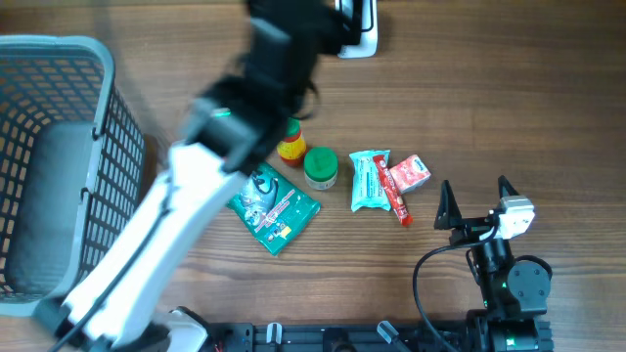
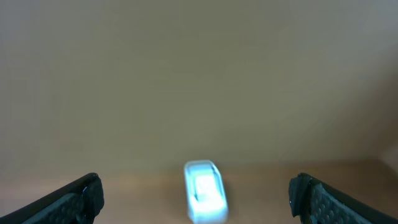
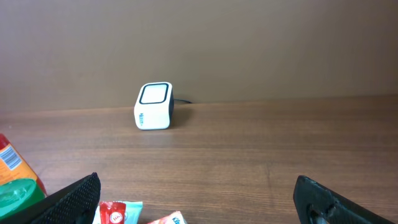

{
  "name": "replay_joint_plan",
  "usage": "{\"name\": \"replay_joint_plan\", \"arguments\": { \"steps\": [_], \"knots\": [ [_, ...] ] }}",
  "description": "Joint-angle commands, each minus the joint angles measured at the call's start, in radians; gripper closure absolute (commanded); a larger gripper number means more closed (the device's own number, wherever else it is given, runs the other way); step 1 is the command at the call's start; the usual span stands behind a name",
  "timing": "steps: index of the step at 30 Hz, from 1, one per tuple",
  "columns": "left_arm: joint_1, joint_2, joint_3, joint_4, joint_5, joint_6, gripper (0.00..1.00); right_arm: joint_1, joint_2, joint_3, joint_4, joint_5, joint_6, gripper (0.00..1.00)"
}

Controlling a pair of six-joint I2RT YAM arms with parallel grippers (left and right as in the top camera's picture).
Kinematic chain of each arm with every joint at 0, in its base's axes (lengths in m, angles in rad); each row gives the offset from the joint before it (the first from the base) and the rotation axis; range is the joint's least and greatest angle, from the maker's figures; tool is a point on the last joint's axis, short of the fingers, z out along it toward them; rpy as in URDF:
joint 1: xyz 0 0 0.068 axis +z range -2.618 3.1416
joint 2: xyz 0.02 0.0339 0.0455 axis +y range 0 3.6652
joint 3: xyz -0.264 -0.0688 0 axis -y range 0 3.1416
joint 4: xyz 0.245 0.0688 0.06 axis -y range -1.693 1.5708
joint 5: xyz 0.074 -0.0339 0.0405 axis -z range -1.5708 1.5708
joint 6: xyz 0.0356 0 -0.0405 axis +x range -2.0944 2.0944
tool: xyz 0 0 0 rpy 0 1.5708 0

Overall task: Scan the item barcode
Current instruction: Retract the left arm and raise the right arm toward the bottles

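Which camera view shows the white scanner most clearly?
The right wrist view: the scanner stands whole and sharp on the table. Overhead, the left arm hides part of it. The left wrist view shows it blurred.

basket (image 1: 117,147) L | scanner (image 1: 364,34) back ctr | pouch (image 1: 277,207) front-L of jar (image 1: 320,167) | pkt (image 1: 370,181) R of jar

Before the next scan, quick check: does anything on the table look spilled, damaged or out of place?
Nothing stands out. The scanner stands upright, and the green packet and green-lidded jar sit intact in a loose cluster with nothing spilled.
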Motion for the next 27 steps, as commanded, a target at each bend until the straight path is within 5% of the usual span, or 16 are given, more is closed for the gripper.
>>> {"name": "replay_joint_plan", "arguments": {
  "steps": [1, 11, 19, 27],
  "knots": [
    [0.098, -0.099, 0.043, 0.038, -0.018, 0.264, 0.0, 0.004, 0.006, -0.001, 0.003, 0.01, 0.017, 0.0],
    [0.204, -0.215, 0.043, 0.097, -0.018, 0.526, 0.0, 0.004, 0.006, -0.001, 0.018, -0.015, 0.054, 0.0],
    [0.211, -0.27, 0.016, -0.077, 0.05, 0.519, 0.0, 0.004, 0.006, -0.001, 0.019, -0.143, 0.78, 0.0],
    [0.211, -0.695, -0.303, -0.071, 0.32, 0.429, 0.0, 0.004, 0.006, -0.001, 0.027, -0.248, 0.884, 0.0]
  ]
}}
